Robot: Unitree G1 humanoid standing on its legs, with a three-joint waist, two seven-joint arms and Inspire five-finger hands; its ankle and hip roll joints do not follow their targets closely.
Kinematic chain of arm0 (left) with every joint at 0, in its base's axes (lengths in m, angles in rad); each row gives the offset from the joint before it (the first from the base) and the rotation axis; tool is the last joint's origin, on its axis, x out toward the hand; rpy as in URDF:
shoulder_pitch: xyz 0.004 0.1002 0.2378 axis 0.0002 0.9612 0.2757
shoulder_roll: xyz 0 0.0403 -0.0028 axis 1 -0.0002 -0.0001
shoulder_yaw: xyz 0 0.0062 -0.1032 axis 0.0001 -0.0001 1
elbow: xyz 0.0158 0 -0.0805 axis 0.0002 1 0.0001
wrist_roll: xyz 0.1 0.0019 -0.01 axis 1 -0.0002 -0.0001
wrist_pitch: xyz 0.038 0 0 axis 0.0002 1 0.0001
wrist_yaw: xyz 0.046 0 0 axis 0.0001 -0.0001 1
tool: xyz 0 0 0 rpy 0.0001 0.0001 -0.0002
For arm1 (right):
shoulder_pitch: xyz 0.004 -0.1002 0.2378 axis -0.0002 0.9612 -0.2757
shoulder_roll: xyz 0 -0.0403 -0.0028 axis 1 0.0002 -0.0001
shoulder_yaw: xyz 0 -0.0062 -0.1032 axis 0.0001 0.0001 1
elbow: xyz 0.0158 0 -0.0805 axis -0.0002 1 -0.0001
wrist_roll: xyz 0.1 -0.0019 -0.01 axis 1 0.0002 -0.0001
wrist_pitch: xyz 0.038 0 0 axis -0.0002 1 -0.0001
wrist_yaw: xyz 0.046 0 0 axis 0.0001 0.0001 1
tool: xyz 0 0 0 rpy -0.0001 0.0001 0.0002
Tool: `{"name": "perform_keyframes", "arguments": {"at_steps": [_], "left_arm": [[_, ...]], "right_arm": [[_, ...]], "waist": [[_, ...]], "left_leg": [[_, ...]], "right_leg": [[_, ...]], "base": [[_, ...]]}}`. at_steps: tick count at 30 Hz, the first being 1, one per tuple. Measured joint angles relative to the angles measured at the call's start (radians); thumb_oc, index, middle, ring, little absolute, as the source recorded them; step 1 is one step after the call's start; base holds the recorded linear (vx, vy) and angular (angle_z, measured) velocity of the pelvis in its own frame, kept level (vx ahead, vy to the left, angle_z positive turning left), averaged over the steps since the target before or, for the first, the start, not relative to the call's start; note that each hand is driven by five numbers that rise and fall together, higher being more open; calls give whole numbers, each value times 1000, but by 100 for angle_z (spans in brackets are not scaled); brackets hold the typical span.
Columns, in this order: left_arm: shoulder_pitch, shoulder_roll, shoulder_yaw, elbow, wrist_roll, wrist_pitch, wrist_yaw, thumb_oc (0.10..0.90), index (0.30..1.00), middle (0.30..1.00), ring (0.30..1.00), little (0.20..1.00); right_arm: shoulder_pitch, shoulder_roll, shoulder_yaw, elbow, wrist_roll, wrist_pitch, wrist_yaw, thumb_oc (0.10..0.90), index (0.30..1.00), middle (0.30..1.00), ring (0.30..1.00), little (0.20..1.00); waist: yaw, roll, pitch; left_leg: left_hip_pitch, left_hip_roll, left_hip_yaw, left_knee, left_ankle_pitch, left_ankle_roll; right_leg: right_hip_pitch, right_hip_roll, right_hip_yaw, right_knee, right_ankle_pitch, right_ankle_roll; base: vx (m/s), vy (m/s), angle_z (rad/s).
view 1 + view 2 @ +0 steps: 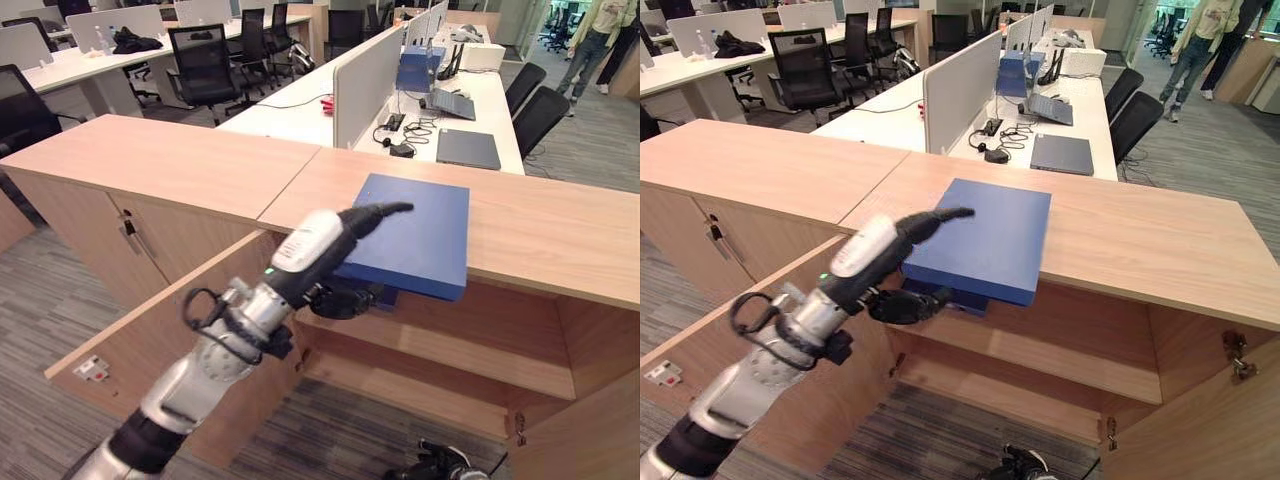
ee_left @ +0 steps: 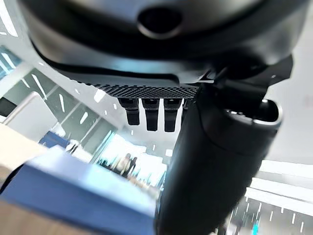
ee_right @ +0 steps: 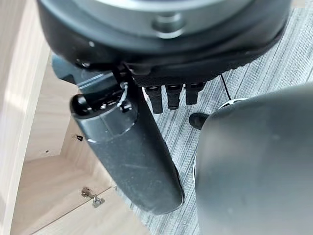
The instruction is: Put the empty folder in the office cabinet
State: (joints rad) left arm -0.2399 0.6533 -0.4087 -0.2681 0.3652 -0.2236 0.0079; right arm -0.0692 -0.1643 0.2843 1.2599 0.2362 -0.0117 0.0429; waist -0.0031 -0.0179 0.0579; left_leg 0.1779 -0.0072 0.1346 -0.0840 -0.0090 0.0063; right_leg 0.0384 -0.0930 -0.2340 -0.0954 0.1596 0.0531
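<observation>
Left hand (image 1: 340, 262) is open at the near-left corner of the blue folder (image 1: 415, 240), fingers reaching over the top and thumb below. The folder lies flat on the wooden worktop (image 1: 540, 225) of the cabinet (image 1: 450, 350), its near edge overhanging the open compartment, whose door (image 1: 150, 345) is swung out to the left. Right hand (image 3: 146, 142) hangs low over the grey carpet (image 3: 279, 54) by the cabinet's lower hinge (image 3: 90, 196); its fingers are open with nothing in them.
</observation>
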Motion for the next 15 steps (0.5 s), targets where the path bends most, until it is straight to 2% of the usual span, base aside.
{"name": "perform_keyframes", "arguments": {"at_steps": [7,9,11,15], "left_arm": [[-70,-2,-72,57,136,-3,3,800,900,900,900,900],[-113,-2,-138,99,160,-3,11,800,900,900,900,900],[-112,-4,-158,114,208,-13,14,800,900,900,900,900],[-166,-7,-207,202,312,-11,53,800,900,900,900,900]], "right_arm": [[0,-4,9,6,0,3,-7,800,900,900,900,900],[-49,8,-5,107,-1,-4,-26,800,900,900,900,900],[-43,3,28,87,-7,22,-41,800,900,900,900,900],[-5,-12,46,25,-10,12,-40,800,900,900,900,900]], "waist": [[2,0,-1],[8,-1,-10],[2,-2,-21],[-4,-5,-28]], "left_leg": [[-2,2,9,0,1,2],[-3,2,8,0,1,2],[-1,2,9,0,1,2],[-1,2,15,3,4,3]], "right_leg": [[-8,3,8,0,3,-5],[-6,2,6,6,3,-5],[-5,4,7,6,3,-5],[-11,3,11,6,4,-6]], "base": [[4,6,-2],[19,16,1],[0,0,0],[-17,-6,-4]]}}
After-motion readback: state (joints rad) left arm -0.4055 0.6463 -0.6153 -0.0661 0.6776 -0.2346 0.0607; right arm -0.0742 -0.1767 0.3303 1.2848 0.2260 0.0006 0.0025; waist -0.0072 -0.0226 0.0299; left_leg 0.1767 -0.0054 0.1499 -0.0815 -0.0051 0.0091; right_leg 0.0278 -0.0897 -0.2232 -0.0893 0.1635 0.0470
